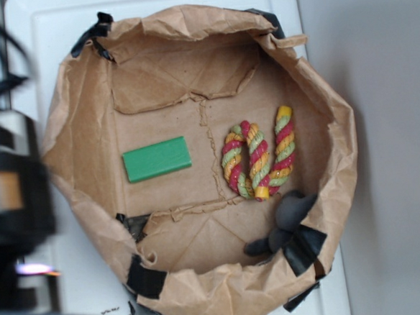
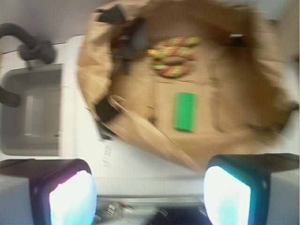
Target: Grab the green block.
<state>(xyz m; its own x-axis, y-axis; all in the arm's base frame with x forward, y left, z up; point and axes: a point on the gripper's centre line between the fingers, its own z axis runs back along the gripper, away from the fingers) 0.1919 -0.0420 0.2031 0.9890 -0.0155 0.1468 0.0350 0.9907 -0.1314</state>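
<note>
The green block is a flat, plain green slab. It lies on the floor of a shallow brown paper tray, left of centre. The wrist view shows the green block lengthwise, ahead and a little to the right. My gripper hangs outside the tray's near rim, over the white surface and well short of the block. Its two fingers stand wide apart with nothing between them. The exterior view has only the blurred dark arm at the left edge.
A red-yellow-green twisted rope toy lies right of the block, and a dark grey soft object sits in the tray's lower right corner. The crumpled tray walls stand raised, held with black tape. A grey basin lies left of the tray.
</note>
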